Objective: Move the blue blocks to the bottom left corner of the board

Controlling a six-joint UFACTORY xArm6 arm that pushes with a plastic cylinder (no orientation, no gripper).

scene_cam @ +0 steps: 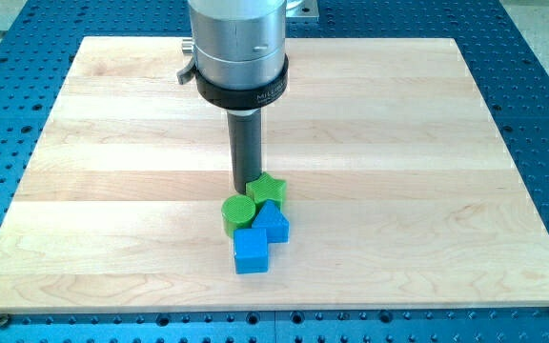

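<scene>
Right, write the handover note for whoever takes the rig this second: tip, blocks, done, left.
My tip sits at the top edge of the cluster, touching or nearly touching the green star and the green cylinder.
The cluster lies at the board's bottom centre: a blue cube lowest, and a second blue block, shape unclear, just above it to the view's right, against the greens.
Done: nothing; neither blue block is in the bottom left corner.
Left: separate the blues from the greens and push both toward the view's bottom left.
</scene>
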